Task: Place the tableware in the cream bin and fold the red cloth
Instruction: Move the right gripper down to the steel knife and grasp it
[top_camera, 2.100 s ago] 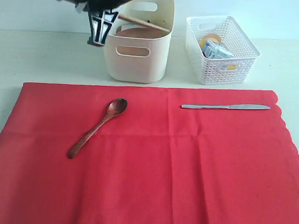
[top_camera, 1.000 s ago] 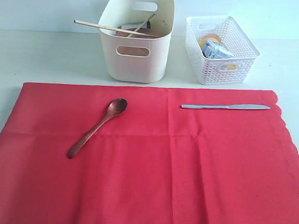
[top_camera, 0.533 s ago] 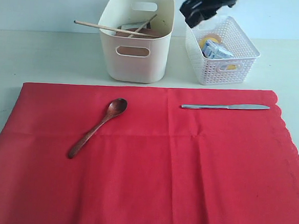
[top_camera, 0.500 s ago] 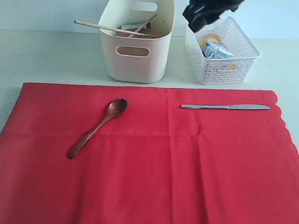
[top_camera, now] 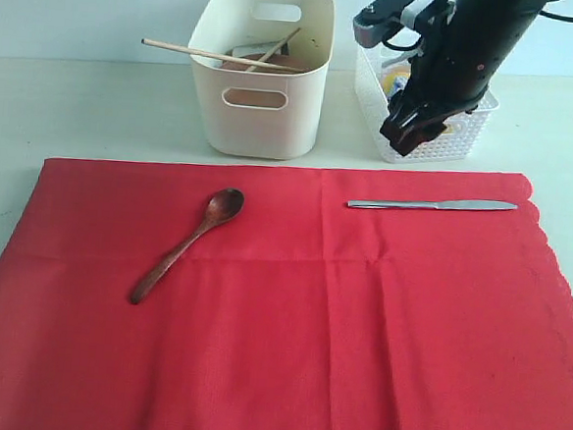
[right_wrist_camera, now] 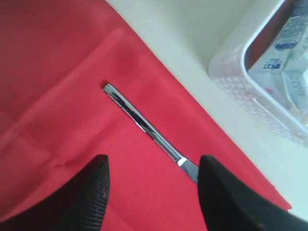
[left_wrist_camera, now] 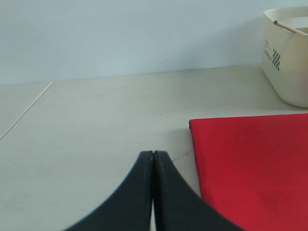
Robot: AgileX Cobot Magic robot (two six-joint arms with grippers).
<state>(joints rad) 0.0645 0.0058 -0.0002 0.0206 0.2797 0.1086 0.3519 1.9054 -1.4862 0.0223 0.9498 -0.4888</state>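
Observation:
The red cloth lies spread flat over the table. On it rest a dark wooden spoon at the left and a silver knife at the back right. The cream bin behind the cloth holds the chopsticks, which stick out over its left rim, and a brown plate. My right gripper hangs open above the knife, with its fingertips apart on either side of the blade end. My left gripper is shut and empty, over bare table beside the cloth's corner.
A white lattice basket with a small milk carton stands right of the cream bin, partly hidden behind my right arm. The bare pale table runs along the back and left of the cloth.
My right arm has moved right from above the cream bin and dropped in front of the white basket, down toward the knife. The left arm has not moved. Spoon, knife and cloth have not moved.

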